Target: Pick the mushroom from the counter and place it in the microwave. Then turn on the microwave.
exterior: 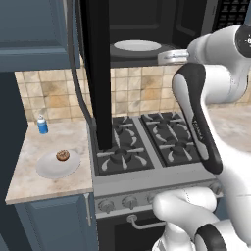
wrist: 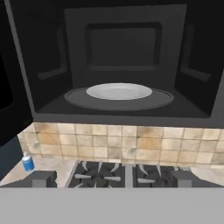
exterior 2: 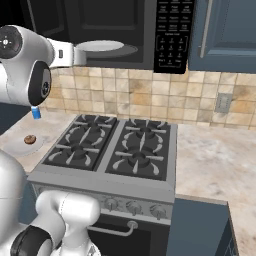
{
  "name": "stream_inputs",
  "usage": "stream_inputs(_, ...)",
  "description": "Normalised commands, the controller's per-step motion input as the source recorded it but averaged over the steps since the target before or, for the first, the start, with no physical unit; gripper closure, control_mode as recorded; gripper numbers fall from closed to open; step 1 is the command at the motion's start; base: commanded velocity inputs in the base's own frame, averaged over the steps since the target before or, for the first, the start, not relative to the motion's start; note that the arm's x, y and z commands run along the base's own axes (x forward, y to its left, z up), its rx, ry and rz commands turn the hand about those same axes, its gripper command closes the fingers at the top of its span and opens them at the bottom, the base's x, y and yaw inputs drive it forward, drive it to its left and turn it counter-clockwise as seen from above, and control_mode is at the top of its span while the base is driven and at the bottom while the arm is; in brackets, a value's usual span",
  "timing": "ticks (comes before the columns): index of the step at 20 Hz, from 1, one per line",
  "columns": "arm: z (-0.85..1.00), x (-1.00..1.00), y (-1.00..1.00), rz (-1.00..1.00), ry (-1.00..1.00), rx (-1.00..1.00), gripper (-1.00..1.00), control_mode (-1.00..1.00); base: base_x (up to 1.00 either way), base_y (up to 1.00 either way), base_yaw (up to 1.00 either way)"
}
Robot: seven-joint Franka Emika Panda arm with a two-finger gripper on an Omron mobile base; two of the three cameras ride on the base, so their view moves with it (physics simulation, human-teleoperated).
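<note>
The mushroom (exterior: pixel 62 155) sits on a white plate (exterior: pixel 49 169) near the table's (exterior: pixel 34 188) front edge; the tool (wrist: pixel 112 178) gapes wide, empty, facing the open microwave (wrist: pixel 118 65).

Microwave (wrist: pixel 118 65) mouth unobstructed; door (exterior: pixel 98 73) swung left.

The beige marbled surface (exterior: pixel 34 184) sits left of the black gas stove (exterior: pixel 147 142), above dark blue cabinets. On it rests a white plate (exterior: pixel 49 167) with the mushroom (exterior: pixel 62 155) lying near its middle. A small blue bottle (exterior: pixel 42 125) stands upright near the tiled wall, apart from the plate.
</note>
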Motion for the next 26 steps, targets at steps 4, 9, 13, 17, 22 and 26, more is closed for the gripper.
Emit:
stream_inputs(4,-0.13,0.0,-0.05,-0.11,0.08,-0.03,-1.0,-1.0,0.0,0.0,0.0)
stream_inputs(9,-0.13,0.0,-0.08,-0.09,0.07,-0.02,-1.0,-1.0,0.0,0.0,0.0)
stream_inputs(13,-0.12,0.0,-0.12,-0.06,0.05,0.0,-1.0,-1.0,0.0,0.0,0.0)
stream_inputs(17,-0.15,0.04,-0.11,-0.05,0.05,0.0,-1.0,-1.0,0.0,0.0,0.0)
stream_inputs(22,-0.21,0.1,-0.07,-0.03,0.01,0.0,-1.0,-1.0,0.0,0.0,0.0)
stream_inputs(26,-0.19,0.1,-0.03,-0.02,0.01,0.0,-1.0,-1.0,0.0,0.0,0.0)
